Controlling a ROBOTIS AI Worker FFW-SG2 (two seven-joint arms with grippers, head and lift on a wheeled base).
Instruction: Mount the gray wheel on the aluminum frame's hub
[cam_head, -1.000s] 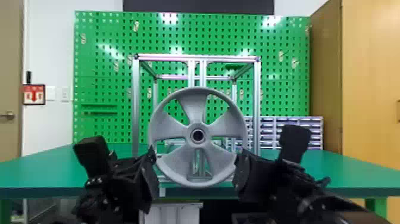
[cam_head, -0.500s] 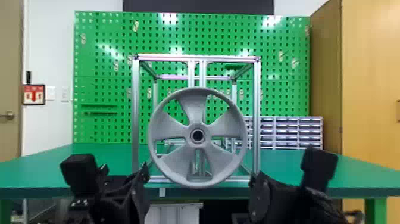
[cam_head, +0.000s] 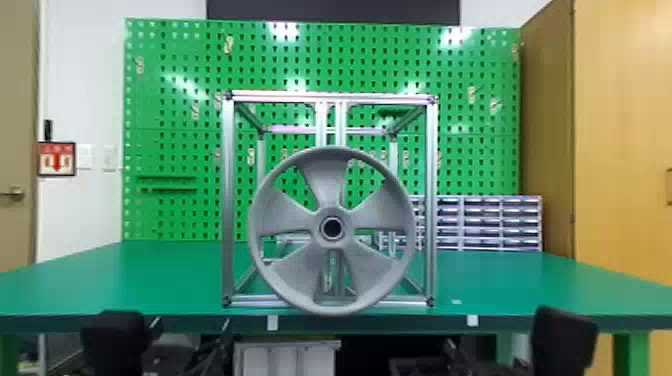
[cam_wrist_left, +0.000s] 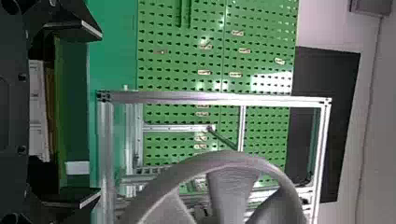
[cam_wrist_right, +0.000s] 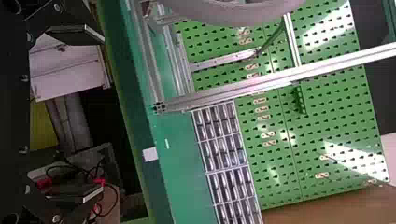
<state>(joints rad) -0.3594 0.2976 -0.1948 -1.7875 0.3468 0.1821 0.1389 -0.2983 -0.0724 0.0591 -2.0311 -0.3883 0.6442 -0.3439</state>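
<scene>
The gray wheel (cam_head: 327, 175) hangs upright at the front of the aluminum frame (cam_head: 228, 200), its dark center bore facing me; the frame's hub is hidden behind it. No gripper touches the wheel. Low at the left, below the table edge, is my left gripper (cam_head: 190, 340); my right gripper (cam_head: 452, 357) is low at the right. In the left wrist view, the left gripper (cam_wrist_left: 99, 114) is open and empty, away from the wheel (cam_wrist_left: 232, 186) and frame (cam_wrist_left: 210, 98). The right wrist view has the right gripper (cam_wrist_right: 102, 114) open and empty too, with the wheel's rim (cam_wrist_right: 233, 11) farther off.
The frame stands on the green table (cam_head: 150, 275) close to its front edge. Behind are a green pegboard (cam_head: 175, 150) and, at the back right, a rack of small drawers (cam_head: 480, 220). A white cabinet (cam_head: 285, 357) is under the table.
Both grippers were at the wheel's rim, one on each side. They have let go and moved outward, back and down, while the wheel has stayed in place on the frame's front.
</scene>
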